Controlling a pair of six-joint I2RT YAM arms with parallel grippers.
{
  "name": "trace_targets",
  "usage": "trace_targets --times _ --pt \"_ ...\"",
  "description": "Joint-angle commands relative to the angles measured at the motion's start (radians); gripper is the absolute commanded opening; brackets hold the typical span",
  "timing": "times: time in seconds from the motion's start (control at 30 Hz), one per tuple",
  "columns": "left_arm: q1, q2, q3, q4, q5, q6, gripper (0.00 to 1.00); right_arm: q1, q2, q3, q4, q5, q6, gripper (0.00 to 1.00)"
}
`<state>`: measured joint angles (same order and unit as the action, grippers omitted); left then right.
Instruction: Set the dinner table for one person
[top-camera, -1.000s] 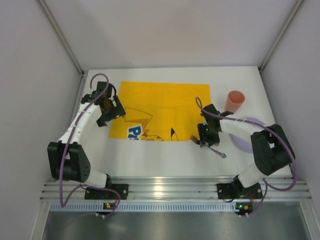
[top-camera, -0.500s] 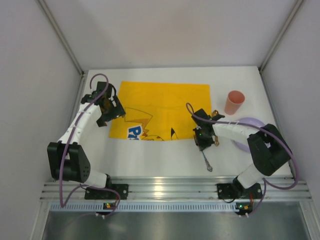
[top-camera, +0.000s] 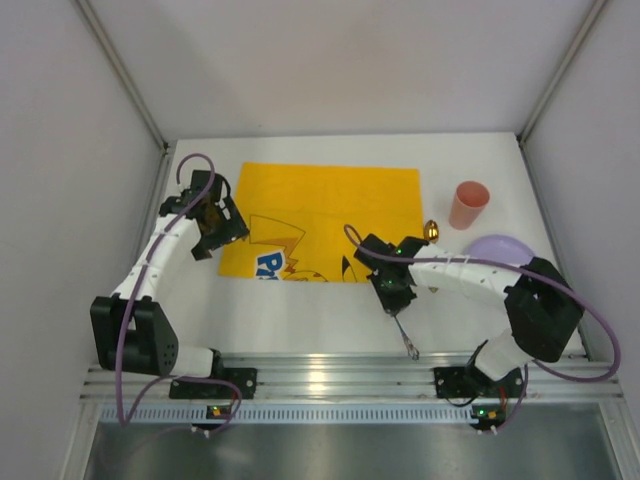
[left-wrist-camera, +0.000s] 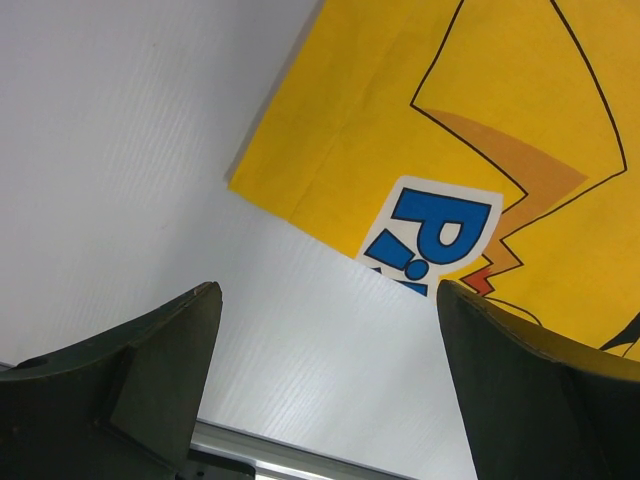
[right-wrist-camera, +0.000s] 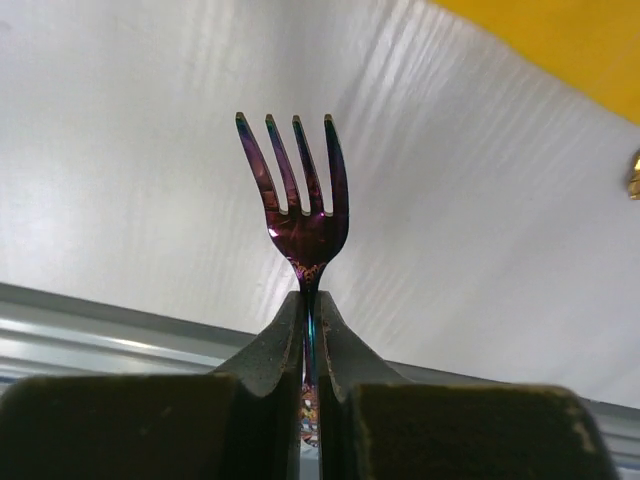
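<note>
Shifted leftward since a second ago, the right gripper (right-wrist-camera: 308, 306) pinches its jaws tight on the iridescent fork (right-wrist-camera: 300, 215) over the white dinner table (top-camera: 290, 315), just off the yellow cloth (top-camera: 330, 205). The left gripper (left-wrist-camera: 326, 300) stands wide open, holding nothing, above the cloth's near-left corner.

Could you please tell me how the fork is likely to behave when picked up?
The fork looks like thin metal, so probably stiff and light. Its glossy surface may be slippery, and the right gripper pinches only the narrow neck, so it could pivot.
</note>
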<state>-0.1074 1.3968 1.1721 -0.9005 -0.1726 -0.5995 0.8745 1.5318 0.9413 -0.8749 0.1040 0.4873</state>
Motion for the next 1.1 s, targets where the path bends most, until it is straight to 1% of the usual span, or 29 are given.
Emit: trace_targets --times 0.0,0.07,0.1,0.17,0.2,0.23,0.27,0.3,0.33,0.37,0.4,0.43,0.47,0.5,0.53,0.57,0.6,0.63,0.73,0.9,1.07 --pt "-0.002 -0.035 0.001 -0.005 -0.001 -0.003 0.94 0.006 -0.065 0.25 -0.098 0.014 0.014 0.0" --pt "-0.002 -0.039 0.014 -0.006 -0.002 0.003 0.94 0.003 -0.011 0.345 -0.114 0.0 0.005 0.0" --pt "-0.002 -0.041 0.018 -0.017 -0.004 0.004 0.94 0.0 0.016 0.438 -0.113 -0.025 0.002 0.0" --pt "-0.002 -0.048 0.029 -0.028 -0.005 0.004 0.94 -0.008 0.118 0.535 -0.104 -0.067 -0.001 0.0" --pt "-0.002 -0.053 0.031 -0.035 -0.005 0.003 0.94 -0.012 0.16 0.641 -0.096 -0.131 0.003 0.0" --pt "-0.002 -0.067 0.031 -0.041 -0.001 0.001 0.95 -0.014 0.248 0.701 -0.087 -0.157 0.01 0.0" --pt "-0.002 -0.074 0.031 -0.047 -0.001 -0.008 0.95 -0.015 0.298 0.762 -0.079 -0.182 0.014 0.0" --pt "-0.002 -0.084 0.029 -0.052 -0.001 -0.011 0.95 -0.017 0.347 0.894 -0.069 -0.238 0.031 0.0" --pt "-0.002 -0.106 0.024 -0.064 -0.004 -0.016 0.95 -0.02 0.454 0.963 -0.056 -0.26 0.043 0.0" --pt "-0.002 -0.117 0.021 -0.069 -0.007 -0.022 0.96 -0.025 0.511 1.038 -0.049 -0.283 0.06 0.0" --pt "0.0 -0.131 0.018 -0.077 -0.007 -0.025 0.96 -0.031 0.565 1.176 -0.035 -0.329 0.104 0.0" --pt "0.0 -0.157 0.014 -0.087 -0.007 -0.026 0.96 -0.035 0.667 1.239 -0.004 -0.343 0.131 0.0" --pt "0.0 -0.169 0.011 -0.093 0.001 -0.029 0.96 -0.049 0.716 1.302 0.014 -0.36 0.16 0.0" --pt "0.0 -0.18 0.008 -0.098 0.004 -0.031 0.96 -0.058 0.76 1.393 0.04 -0.404 0.231 0.0" --pt "0.0 -0.206 0.001 -0.104 0.007 -0.034 0.96 -0.069 0.828 1.416 0.118 -0.426 0.278 0.0" --pt "0.0 -0.219 -0.002 -0.121 0.01 -0.042 0.96 -0.087 0.85 1.418 0.173 -0.453 0.328 0.0" --pt "0.0 -0.231 -0.006 -0.126 0.021 -0.043 0.96 -0.095 0.866 1.397 0.233 -0.498 0.42 0.0" --pt "0.0 -0.257 -0.021 -0.132 0.022 -0.046 0.96 -0.103 0.896 1.387 0.331 -0.509 0.459 0.0" --pt "0.0 -0.308 -0.06 -0.135 0.041 -0.052 0.96 -0.111 0.95 1.396 0.437 -0.515 0.546 0.0" --pt "0.0 -0.363 -0.111 -0.147 0.038 -0.042 0.96 -0.115 1.024 1.422 0.534 -0.514 0.643 0.0" --pt "0.0 -0.39 -0.144 -0.138 0.031 -0.029 0.96 -0.117 1.114 1.45 0.58 -0.517 0.672 0.0"
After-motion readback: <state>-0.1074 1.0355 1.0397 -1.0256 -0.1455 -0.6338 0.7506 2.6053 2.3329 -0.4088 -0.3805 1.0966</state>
